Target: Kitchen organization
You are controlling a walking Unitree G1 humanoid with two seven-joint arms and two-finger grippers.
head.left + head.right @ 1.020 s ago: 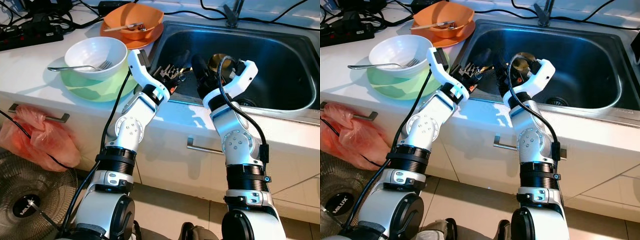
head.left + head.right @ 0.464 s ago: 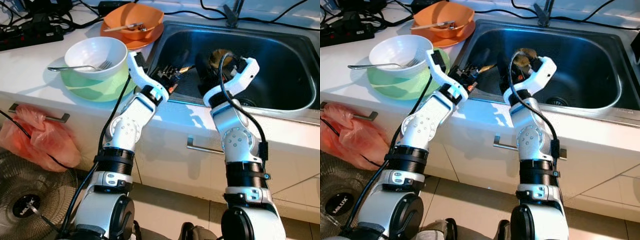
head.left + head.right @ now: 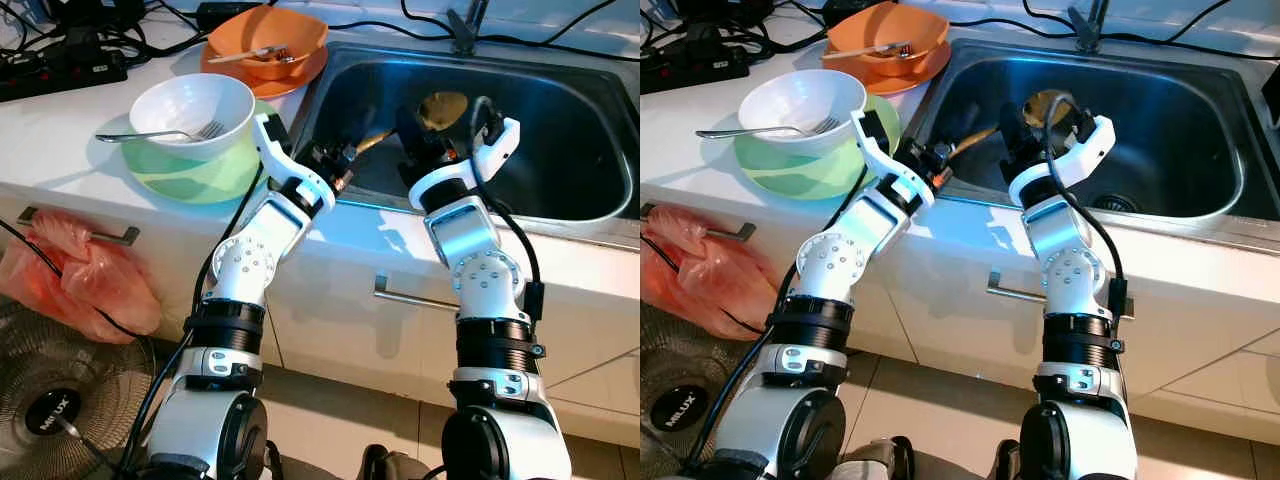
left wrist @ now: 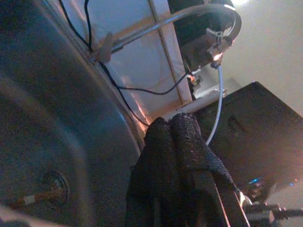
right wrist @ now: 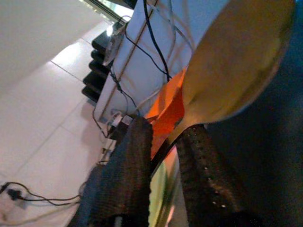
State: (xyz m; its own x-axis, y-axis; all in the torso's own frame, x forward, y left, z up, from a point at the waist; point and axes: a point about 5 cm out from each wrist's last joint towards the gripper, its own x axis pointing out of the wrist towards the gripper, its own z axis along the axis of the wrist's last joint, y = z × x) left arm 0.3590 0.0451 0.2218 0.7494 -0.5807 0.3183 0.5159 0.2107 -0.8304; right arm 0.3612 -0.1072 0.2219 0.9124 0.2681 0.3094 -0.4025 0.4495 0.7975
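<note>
A: Head views, items?
B: Right gripper (image 3: 420,135) over the sink (image 3: 590,120), fingers clamped on a wooden spoon (image 3: 440,108); left gripper (image 3: 335,160) at the sink's near-left rim.
A: Left wrist view?
B: Black fingers (image 4: 175,151) pressed together, holding nothing; faucet (image 4: 189,19) beyond.
A: Right wrist view?
B: Spoon handle pinched between both fingers (image 5: 128,175), bowl end raised.

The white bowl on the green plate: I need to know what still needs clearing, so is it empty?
Not empty: the white bowl on the green plate holds a fork; no food is visible.
</note>
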